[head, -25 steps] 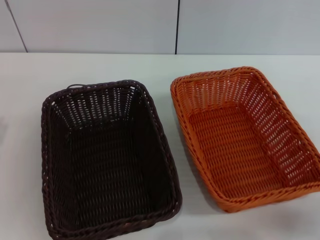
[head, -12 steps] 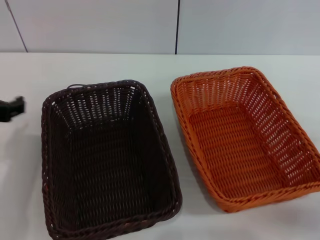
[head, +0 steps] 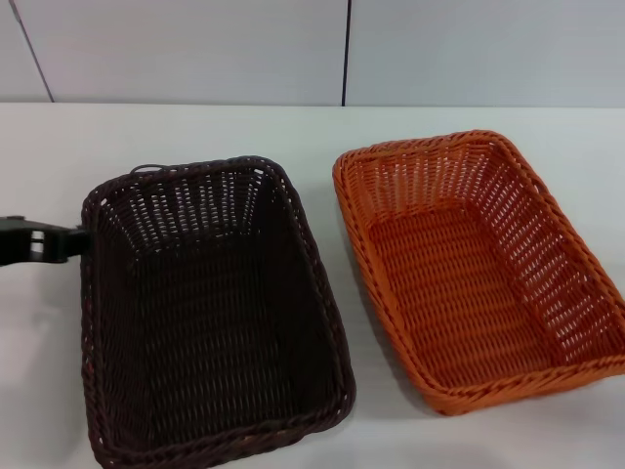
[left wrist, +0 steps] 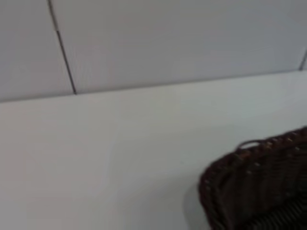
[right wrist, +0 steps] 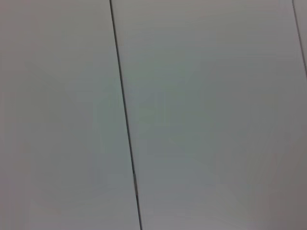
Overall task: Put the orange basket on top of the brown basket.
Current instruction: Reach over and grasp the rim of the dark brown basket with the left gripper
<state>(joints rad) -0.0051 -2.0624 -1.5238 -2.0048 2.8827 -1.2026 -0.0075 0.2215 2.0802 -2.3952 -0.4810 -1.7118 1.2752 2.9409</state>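
Note:
The orange basket (head: 474, 264) sits on the white table at the right in the head view, empty. The brown basket (head: 210, 303) sits to its left, empty, a small gap apart from it. My left gripper (head: 61, 242) comes in from the left edge and reaches the brown basket's left rim near its far corner. A corner of the brown basket (left wrist: 261, 187) shows in the left wrist view. My right gripper is out of view; the right wrist view shows only wall panels.
The white table (head: 312, 132) stretches behind both baskets to a grey panelled wall (head: 195, 49). The orange basket's right corner reaches the head view's right edge.
My left gripper has come into view from the left and moved right, up to the brown basket's left rim. Both baskets have stayed put.

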